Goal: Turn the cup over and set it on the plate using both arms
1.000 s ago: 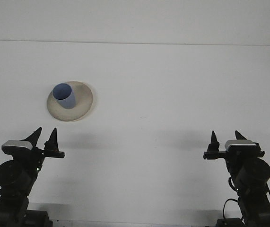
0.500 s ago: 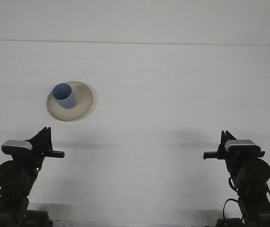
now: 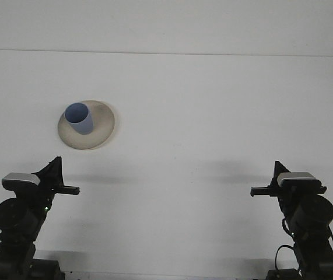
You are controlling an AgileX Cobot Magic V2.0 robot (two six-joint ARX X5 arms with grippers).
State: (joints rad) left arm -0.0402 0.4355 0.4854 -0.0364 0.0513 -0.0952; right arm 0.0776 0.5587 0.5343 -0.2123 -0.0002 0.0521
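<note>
Plainly, the unmarked blue cup stands on the beige plate.

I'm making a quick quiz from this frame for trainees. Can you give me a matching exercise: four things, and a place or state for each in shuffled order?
Things:
1. blue cup
2. beige plate
3. left pincer
4. right pincer

Descriptions:
A. shut, near the table's lower right
B. lying flat on the white table, upper left
C. upright, mouth up, on the plate
D. shut, just below the plate, touching nothing

Pairs: 1-C, 2-B, 3-D, 4-A
</note>
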